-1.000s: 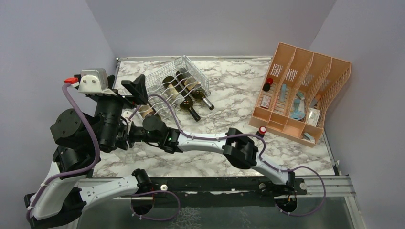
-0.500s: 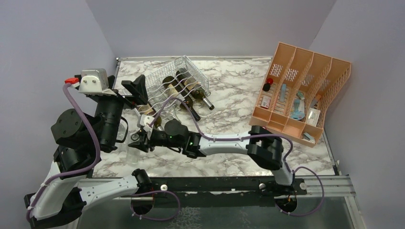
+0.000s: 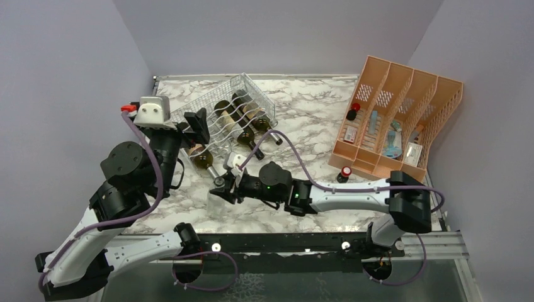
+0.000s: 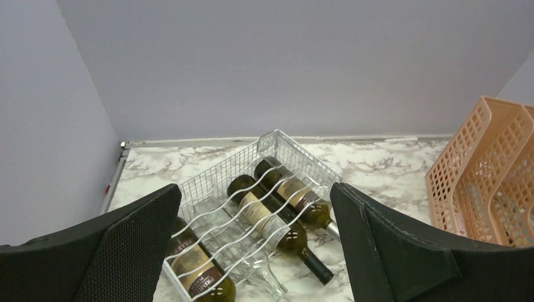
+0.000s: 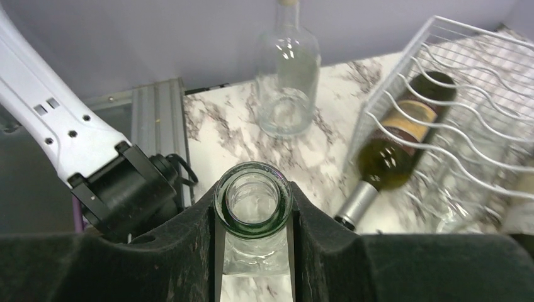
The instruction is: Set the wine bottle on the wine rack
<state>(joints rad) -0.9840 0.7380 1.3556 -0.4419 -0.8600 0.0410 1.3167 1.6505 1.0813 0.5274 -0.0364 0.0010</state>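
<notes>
The right gripper (image 5: 253, 220) is clamped on the neck of the upright clear glass wine bottle (image 3: 217, 202), at 6 o'clock from the wine rack (image 3: 252, 88), probably to lift it there, while the left gripper (image 4: 253, 214) hangs wide open, holding nothing.

Place: a robot test cell in a lab.
Walls: plain lavender panels (image 3: 283, 31) close the table in at left, back and right.
Table: marble-patterned top (image 3: 302, 119), with a metal rail (image 3: 428, 242) along the bottom edge.
Machines: left arm (image 3: 82, 242) and right arm (image 3: 352, 195) are bolted at the bottom, trailing purple cables (image 3: 301, 160).
Props: a wire rack (image 3: 208, 104) of bottles (image 3: 242, 116) at upper middle, and an orange file organizer (image 3: 403, 100) at upper right.
</notes>
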